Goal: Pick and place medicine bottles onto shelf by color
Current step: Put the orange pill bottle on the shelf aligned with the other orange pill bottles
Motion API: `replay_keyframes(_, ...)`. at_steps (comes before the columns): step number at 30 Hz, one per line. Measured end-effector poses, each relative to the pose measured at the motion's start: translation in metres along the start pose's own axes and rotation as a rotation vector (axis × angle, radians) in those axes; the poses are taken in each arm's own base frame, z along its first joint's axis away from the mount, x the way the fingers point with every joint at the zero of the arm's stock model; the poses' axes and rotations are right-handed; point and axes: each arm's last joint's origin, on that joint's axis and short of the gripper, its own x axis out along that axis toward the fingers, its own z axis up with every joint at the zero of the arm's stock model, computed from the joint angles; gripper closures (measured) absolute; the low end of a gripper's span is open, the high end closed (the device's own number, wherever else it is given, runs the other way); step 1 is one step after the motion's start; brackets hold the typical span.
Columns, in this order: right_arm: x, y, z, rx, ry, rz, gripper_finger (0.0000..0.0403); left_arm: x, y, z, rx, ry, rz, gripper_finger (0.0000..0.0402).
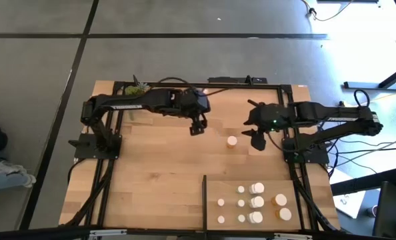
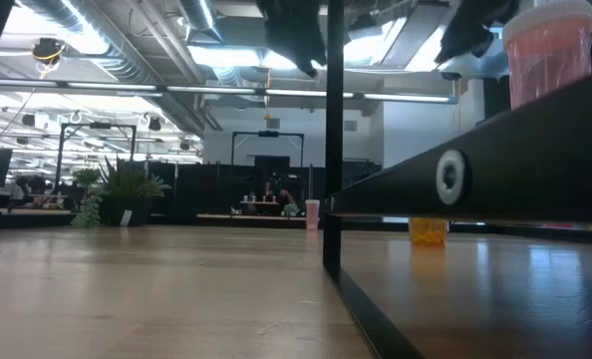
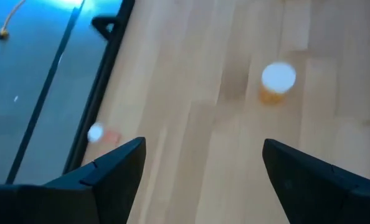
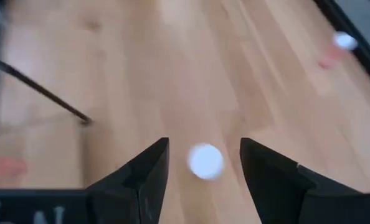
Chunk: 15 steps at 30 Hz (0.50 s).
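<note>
1. Tabletop: pale wood, black frame.
2. Lone bottle: white cap, orange-amber body.
3. Shelf: light wood, black strip.
4. Arms' fingers: black.

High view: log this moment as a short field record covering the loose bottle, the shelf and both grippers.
loose bottle: amber bottle, white cap, upright on the table between both arms
shelf: shelf holds about ten bottles in rows
left gripper: left gripper open, empty, above the table
right gripper: right gripper open, empty, beside the loose bottle
</note>
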Motion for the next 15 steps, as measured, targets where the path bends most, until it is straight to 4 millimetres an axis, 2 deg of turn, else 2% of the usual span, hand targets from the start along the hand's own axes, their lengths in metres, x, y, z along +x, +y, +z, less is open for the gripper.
replay_keyframes(5,0.014,-0.002,-0.001,0.028,0.143,-0.106,0.0205,-0.028,0.008,-0.010,-0.014,0.052,0.021,0.0085)
replay_keyframes(9,0.026,0.000,0.007,-0.045,0.272,-0.153,0.0205,-0.057,0.017,-0.017,-0.053,0.050,0.078,0.0085)
replay_keyframes(15,0.051,0.007,0.017,-0.175,0.379,-0.081,0.0205,-0.090,0.027,-0.025,-0.068,0.014,0.123,0.0085)
